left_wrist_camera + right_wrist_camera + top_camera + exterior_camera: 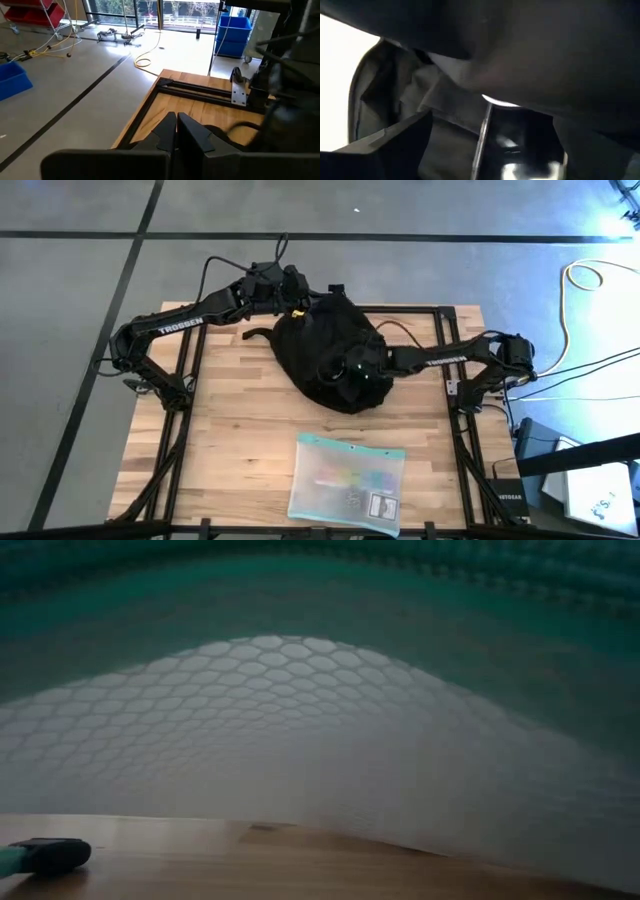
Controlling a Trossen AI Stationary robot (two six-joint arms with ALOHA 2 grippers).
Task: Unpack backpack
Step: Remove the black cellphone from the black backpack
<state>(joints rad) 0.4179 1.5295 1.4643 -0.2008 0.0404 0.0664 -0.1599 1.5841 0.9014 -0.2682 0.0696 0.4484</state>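
Low view behind mesh pouch [320, 740]

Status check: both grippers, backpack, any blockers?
Left gripper shut at backpack top. Right gripper open, inside backpack. Zip pouch blocks low view.

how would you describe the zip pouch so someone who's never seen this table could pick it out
On the wooden table, look at the near edge, away from both arms and in front of the black backpack. The pouch lies flat there, apart from the bag. Unlike the dark, rounded backpack, it is a translucent rectangle with teal edging, and small coloured items show through it.
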